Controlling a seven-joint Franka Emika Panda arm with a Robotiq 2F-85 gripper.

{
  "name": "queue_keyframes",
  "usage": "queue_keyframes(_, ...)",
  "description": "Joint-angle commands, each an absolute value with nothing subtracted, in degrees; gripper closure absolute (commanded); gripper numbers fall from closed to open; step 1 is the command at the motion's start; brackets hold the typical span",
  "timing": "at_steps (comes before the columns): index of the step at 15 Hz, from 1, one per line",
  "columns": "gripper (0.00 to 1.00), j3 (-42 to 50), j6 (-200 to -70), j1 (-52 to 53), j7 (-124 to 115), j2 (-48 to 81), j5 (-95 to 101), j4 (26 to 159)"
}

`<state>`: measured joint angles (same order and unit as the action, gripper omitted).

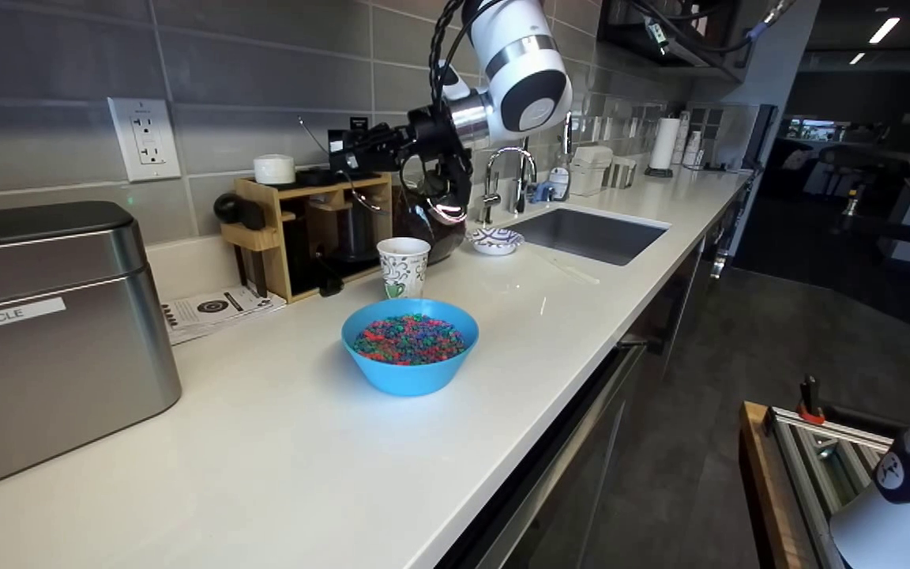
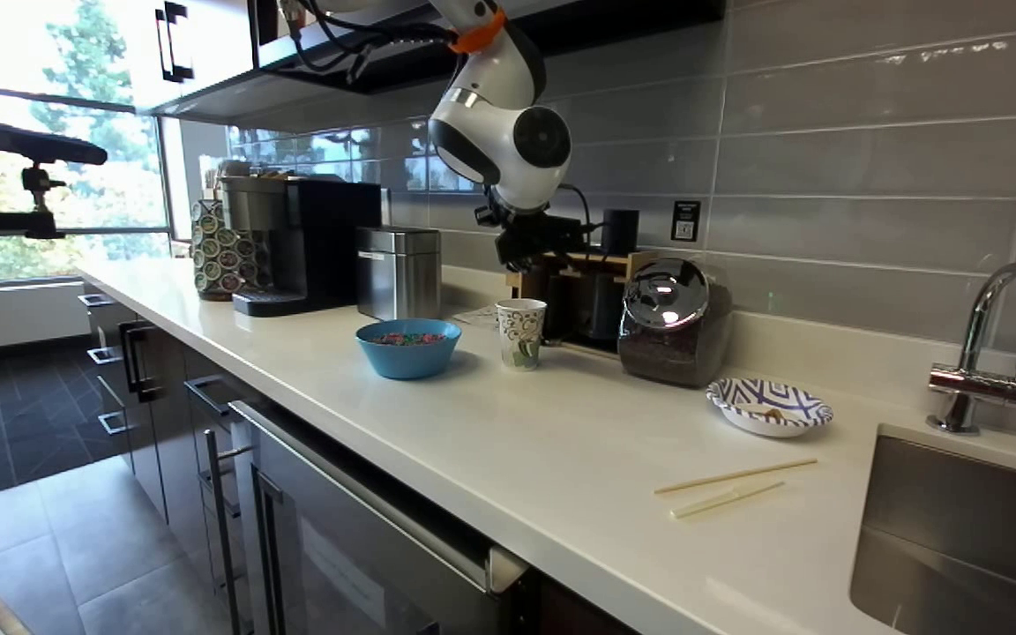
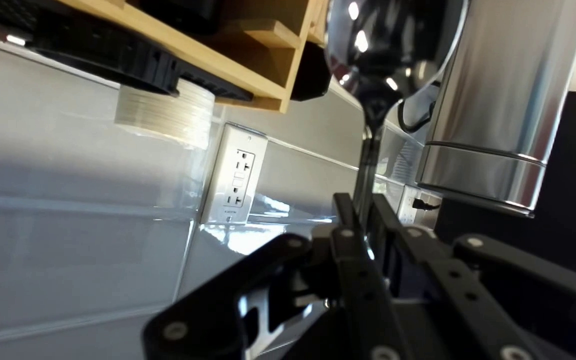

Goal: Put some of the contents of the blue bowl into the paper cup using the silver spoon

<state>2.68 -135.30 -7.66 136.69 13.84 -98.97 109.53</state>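
My gripper [image 3: 360, 206] is shut on the silver spoon [image 3: 369, 160], gripping its slim handle. The spoon's shiny head fills the top of the wrist view, and no pieces show on its visible face. In an exterior view the gripper [image 1: 342, 156] is in the air near the wall, above the wooden rack and behind the cup. The blue bowl [image 1: 409, 381] stands upright on the counter, also seen in an exterior view [image 2: 408, 362]. It holds a heap of multicoloured contents [image 1: 410, 340]. The patterned white paper cup [image 1: 404, 273] stands upright beside the bowl, also in an exterior view [image 2: 521, 335].
A wooden rack [image 1: 269, 237] and a glass jar with a shiny lid [image 2: 668, 304] stand by the wall behind the cup. A metal bin [image 1: 60, 340] is near the bowl. A patterned paper bowl [image 2: 771, 422], thin sticks [image 2: 733, 476] and the sink [image 2: 958, 547] lie farther along.
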Motion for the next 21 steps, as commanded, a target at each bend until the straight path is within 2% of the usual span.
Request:
queue_keyframes(1, 0.98, 4.0, -131.8, -7.3, 139.3, 13.0, -101.8, 110.8)
queue_keyframes(7, 0.98, 4.7, -129.1, -7.1, 139.3, 13.0, -101.5, 111.1)
queue_keyframes(15, 0.98, 2.9, -142.9, -0.9, 126.5, 10.0, -84.8, 112.2)
queue_keyframes(21, 0.98, -0.4, -145.1, 2.5, 112.5, 10.0, -74.4, 112.9)
